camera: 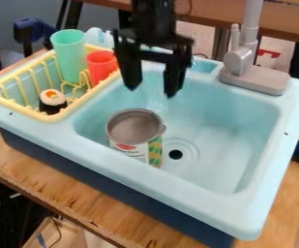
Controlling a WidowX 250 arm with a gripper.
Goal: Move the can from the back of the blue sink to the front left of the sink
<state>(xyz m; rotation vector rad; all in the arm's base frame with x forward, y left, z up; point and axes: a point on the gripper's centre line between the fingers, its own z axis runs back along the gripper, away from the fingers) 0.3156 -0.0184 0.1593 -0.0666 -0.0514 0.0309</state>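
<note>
One can [132, 139] in the sink [232, 131], two cups in the rack [23, 108].
The can sits beside the drain [175, 154]; green cup [69, 54], red cup [101, 67] and sushi piece [52, 100] share the rack. My pincer [153, 90] hangs spread and empty above, the faucet [241, 59] near it.

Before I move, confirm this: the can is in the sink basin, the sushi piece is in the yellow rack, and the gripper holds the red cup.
Wrong about the gripper: the camera view shows it open and empty over the sink basin, with the red cup in the yellow rack. The can is in the basin and the sushi piece in the rack.
</note>
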